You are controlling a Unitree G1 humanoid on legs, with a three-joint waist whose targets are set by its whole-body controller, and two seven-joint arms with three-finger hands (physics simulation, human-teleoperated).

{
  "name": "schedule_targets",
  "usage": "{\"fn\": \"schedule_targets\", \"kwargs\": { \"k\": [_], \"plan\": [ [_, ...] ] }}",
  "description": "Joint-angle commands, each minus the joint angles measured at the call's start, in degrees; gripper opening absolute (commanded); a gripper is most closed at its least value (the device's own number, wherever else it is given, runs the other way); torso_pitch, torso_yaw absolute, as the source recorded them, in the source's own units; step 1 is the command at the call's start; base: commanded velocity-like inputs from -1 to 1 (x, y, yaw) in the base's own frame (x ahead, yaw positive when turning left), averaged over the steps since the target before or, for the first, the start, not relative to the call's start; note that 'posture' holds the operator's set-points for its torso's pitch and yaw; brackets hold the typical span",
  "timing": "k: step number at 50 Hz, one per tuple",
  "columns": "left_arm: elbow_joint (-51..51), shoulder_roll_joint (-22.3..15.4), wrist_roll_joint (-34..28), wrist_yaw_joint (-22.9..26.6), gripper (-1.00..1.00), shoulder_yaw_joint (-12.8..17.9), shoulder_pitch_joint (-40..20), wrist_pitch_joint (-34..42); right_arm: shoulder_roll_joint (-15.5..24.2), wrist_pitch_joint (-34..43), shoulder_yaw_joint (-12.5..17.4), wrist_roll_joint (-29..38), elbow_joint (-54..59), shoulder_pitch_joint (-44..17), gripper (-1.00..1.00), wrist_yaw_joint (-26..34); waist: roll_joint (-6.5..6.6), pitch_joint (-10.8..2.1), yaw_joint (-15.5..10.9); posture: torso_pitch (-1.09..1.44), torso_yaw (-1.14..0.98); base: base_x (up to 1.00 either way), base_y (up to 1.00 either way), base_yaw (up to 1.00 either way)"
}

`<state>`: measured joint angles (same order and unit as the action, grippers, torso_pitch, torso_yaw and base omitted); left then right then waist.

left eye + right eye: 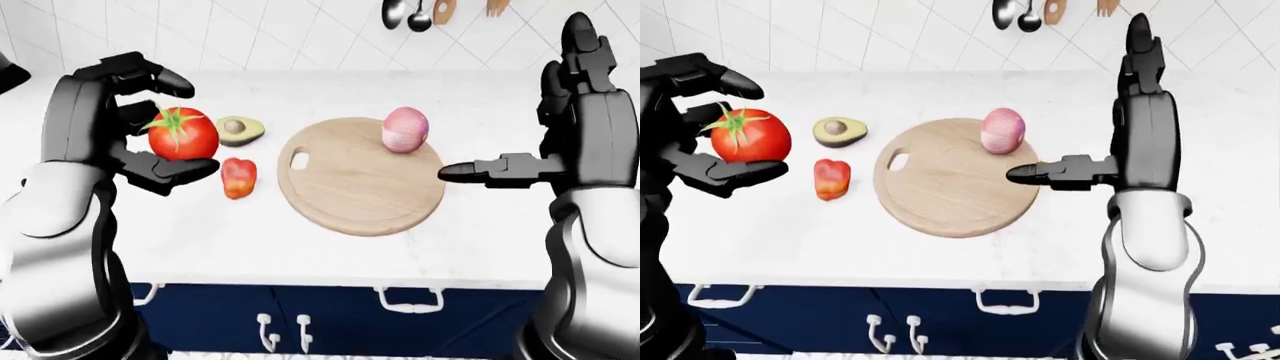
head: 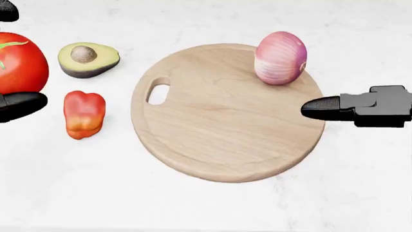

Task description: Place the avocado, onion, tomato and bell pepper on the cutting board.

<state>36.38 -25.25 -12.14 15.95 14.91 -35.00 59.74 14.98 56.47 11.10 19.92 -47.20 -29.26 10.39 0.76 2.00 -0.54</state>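
While the tomato (image 1: 183, 134) was held clear of the counter (image 1: 330, 247) in the left hand (image 1: 128, 124), the fingers (image 1: 165, 171) were seen wrapped above and below it, clamped on the fruit, to the left of the avocado (image 1: 240, 130). The right hand (image 1: 1120, 142) was raised at the right edge of the cutting board (image 2: 225, 121), its fingers spread apart and nothing gripped, one finger pointing left over the rim. The onion (image 2: 280, 57) was already set on the far right part of the board. The halved avocado, cut face up with its pit showing, and the bell pepper (image 2: 83, 114) were left on the counter to the left of the board, the avocado farther, the pepper nearer.

The tomato was judged smooth, round and rather soft, so a firm squeeze could bruise it and a loose one could let it slip; a hold across its widest part seemed best. The avocado was reckoned easiest taken by its dark skin at the sides, not the cut flesh. The pepper was thought light and hollow, best gripped round its middle
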Motion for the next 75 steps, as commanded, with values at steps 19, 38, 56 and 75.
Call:
{"fn": "schedule_targets", "kwargs": {
  "k": [19,38,56,75],
  "plan": [
    [-29.21,14.91,-3.9,-1.45,-1.0,-13.62,-20.95,-18.56,2.55,-0.86,10.36,-6.17,-9.52,9.0,1.0,-0.89,-2.08,-1.33,-0.29,0.0,0.0,0.0,0.0,0.0],
    [-41.26,26.87,-5.12,-1.63,-1.0,-18.41,-21.42,-29.7,4.18,0.44,10.08,-6.88,-9.97,8.06,1.0,-1.88,-3.14,-1.58,-0.3,0.0,0.0,0.0,0.0,0.0],
    [-38.91,34.24,-8.42,0.21,-1.0,-22.59,-14.65,-30.9,4.08,0.53,9.27,-5.87,-9.71,7.68,1.0,-1.5,-3.46,-1.62,-0.34,0.0,0.0,0.0,0.0,0.0],
    [-39.4,38.9,-10.03,1.75,-0.55,-24.91,-12.13,-32.23,3.48,-0.36,8.95,-5.41,-9.38,8.29,1.0,-1.57,-3.97,-1.63,-0.47,0.0,0.0,0.0,0.0,0.0]
  ]
}}
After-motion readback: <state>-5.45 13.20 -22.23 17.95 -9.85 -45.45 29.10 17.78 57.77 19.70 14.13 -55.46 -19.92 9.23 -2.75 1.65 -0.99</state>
